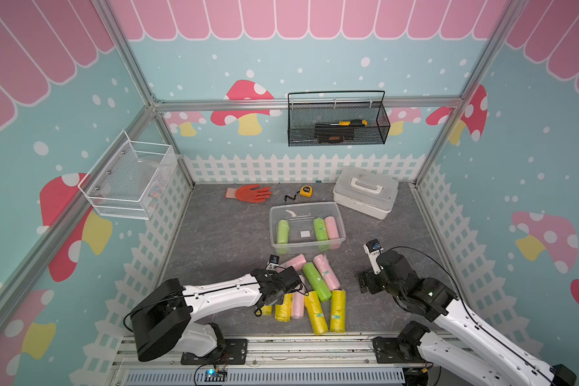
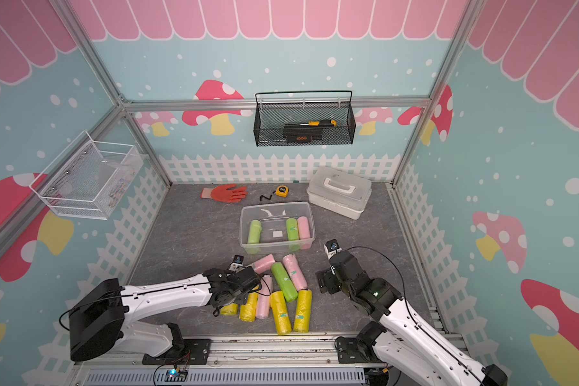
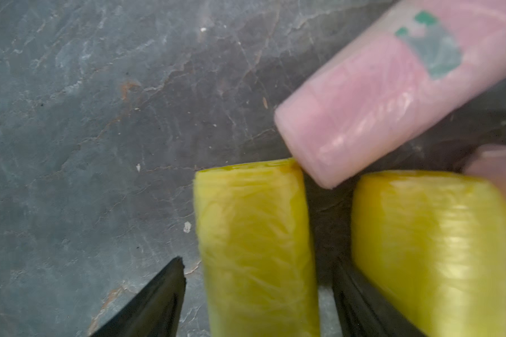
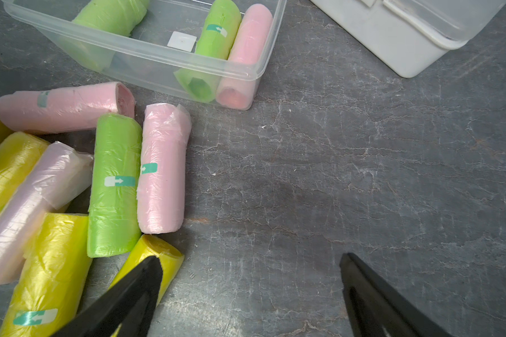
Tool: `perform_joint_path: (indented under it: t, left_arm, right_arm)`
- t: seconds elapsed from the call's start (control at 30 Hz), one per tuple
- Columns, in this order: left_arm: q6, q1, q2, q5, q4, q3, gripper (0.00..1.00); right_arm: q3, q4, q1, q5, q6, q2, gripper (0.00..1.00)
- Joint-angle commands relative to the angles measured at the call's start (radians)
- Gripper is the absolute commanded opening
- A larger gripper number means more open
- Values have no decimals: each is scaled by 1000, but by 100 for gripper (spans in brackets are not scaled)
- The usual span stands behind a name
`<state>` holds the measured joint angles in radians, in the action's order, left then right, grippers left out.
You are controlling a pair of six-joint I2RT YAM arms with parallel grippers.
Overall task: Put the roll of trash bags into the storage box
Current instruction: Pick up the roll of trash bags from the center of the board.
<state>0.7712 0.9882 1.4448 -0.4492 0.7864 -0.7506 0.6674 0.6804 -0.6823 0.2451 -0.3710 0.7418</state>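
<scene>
The left pincer [image 3: 259, 261] stands open astride a yellow roll of trash bags [image 3: 254, 233]. A sliver of desk [image 3: 100, 146] shows between one finger and the roll, and the other finger sits just beside it. The roll lies at the left end of the loose pile [image 1: 315, 284], nearer than the clear storage box [image 1: 306, 248], which holds two green rolls [image 1: 283, 230] and a pink roll [image 1: 332, 227]. The right pincer [image 4: 251, 258] hangs wide open over bare desk, right of the pile.

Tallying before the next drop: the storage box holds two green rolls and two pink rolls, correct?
Not two pink. The storage box holds a green roll, a second green roll and only one pink roll beside it; the right wrist view shows this clearly.
</scene>
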Motion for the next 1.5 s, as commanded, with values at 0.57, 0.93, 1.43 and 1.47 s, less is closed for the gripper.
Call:
perform_joint_path:
  t: [0.57,0.93,1.43,1.47]
  left_arm:
    - [33,35,-225,-18,-14,63,16]
    - [5,32,-601,-6,77,-25,0]
    - [-105,-72,-275,5,111,-632,0]
    - [-117,-86,-251,16,109,-656,0]
  right_arm:
    - [9,-5,-1,5,-9,-1,97]
    - [8,-7,-1,38,-34,27,96]
    - [-26,-135,0,105,5,68,97]
    - [-28,-143,-1,123,-8,79,97]
